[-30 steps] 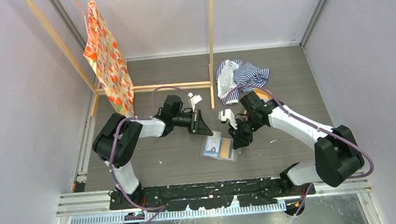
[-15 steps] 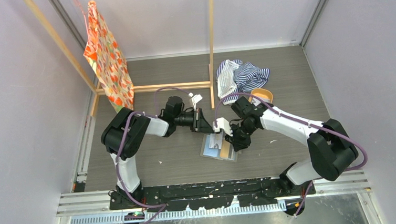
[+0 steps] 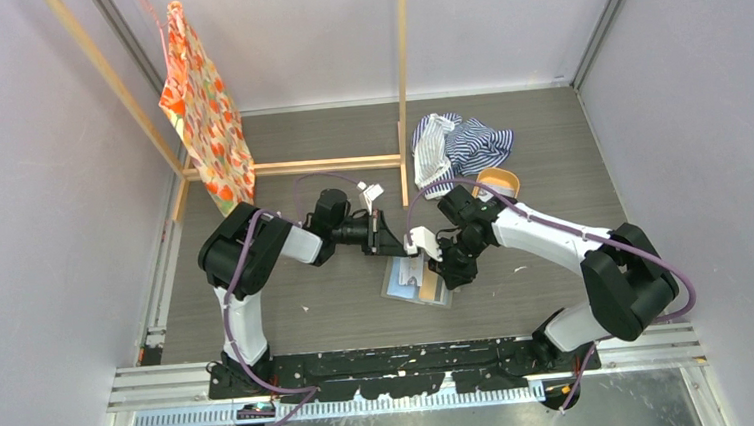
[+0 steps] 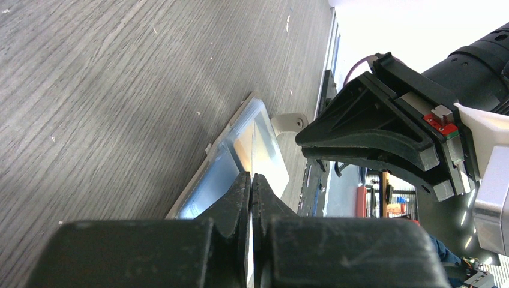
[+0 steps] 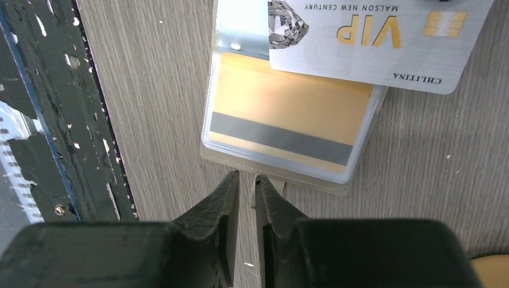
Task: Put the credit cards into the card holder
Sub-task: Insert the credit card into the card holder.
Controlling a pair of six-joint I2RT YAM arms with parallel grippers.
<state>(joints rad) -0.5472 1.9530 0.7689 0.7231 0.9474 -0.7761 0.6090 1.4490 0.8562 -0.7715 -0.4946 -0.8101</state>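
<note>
Left hand [image 4: 251, 177] is pinched fully closed on the silver VIP card, just beside the card holder [image 3: 416, 282], which lies open flat on the wood-grain table [image 5: 150, 90]. One glossy orange card [image 5: 282, 114] with a grey stripe already sits in a clear plastic sleeve. The silver VIP card [image 5: 372, 36] is held skewed over the next sleeve, probably not tucked yet. Right hand [image 5: 246, 175] shows a narrow slit, empty, at the holder's soft beige edge.
</note>
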